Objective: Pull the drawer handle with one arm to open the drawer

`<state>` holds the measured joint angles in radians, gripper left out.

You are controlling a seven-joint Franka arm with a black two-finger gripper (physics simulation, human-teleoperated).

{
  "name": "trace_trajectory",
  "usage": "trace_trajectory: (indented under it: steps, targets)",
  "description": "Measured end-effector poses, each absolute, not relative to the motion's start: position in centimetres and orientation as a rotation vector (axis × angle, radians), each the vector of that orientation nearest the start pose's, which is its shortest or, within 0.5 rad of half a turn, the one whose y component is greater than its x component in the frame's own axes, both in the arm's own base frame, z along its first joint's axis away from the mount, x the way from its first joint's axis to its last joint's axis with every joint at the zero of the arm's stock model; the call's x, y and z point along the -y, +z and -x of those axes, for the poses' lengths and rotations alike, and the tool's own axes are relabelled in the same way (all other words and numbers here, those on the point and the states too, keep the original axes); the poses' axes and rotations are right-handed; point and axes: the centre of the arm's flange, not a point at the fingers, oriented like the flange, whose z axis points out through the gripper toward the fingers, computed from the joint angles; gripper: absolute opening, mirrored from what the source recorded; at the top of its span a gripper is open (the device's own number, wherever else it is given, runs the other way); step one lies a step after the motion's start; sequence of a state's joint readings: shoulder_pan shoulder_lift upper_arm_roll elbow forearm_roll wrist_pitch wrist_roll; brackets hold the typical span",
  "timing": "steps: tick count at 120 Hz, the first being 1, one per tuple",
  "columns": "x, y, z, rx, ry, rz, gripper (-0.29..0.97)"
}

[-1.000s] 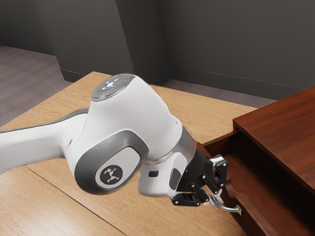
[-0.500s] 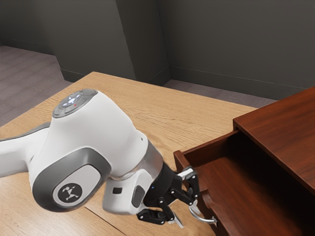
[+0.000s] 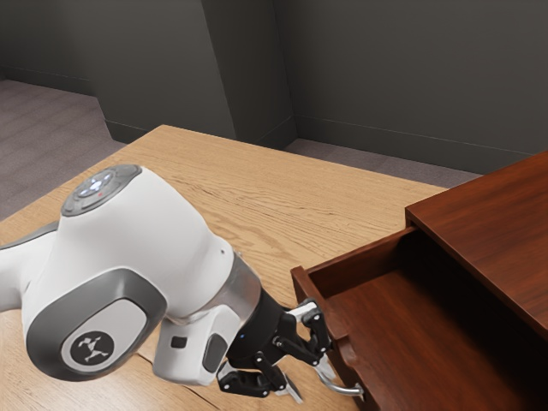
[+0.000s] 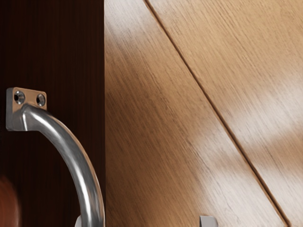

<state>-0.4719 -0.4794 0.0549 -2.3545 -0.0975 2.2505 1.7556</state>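
Observation:
A dark red-brown wooden cabinet point(image 3: 492, 227) stands at the exterior view's right, its drawer point(image 3: 390, 295) pulled well out over the table. A curved metal handle point(image 3: 340, 384) sits on the drawer's front. My black gripper point(image 3: 300, 364) is at that handle with its fingers spread apart, open, and the bar lies between them. In the wrist view the handle point(image 4: 71, 151) arcs from its screwed mount on the dark drawer front point(image 4: 47, 52) down past my hand. One fingertip point(image 4: 207, 220) shows well away from the bar.
The light wooden table point(image 3: 257, 193) stretches to the exterior view's left and far side. My white arm point(image 3: 128, 282) hangs low over its near part. Grey walls and a carpeted floor lie beyond. The drawer's inside is bare.
My arm has drawn back toward the exterior view's left and lower edge. The drawer has slid out with it, from partly open to further open.

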Motion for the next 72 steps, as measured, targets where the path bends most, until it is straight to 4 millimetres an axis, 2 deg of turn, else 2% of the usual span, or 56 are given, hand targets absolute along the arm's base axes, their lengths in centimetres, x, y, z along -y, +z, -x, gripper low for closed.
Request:
trace_trajectory:
  steps: [25, 72]
  targets:
    - [18.0, 55.1, -40.4, -2.579, -0.544, 1.429, 0.14]
    - [18.0, 55.9, -40.4, -2.578, -0.559, 1.458, -0.03]
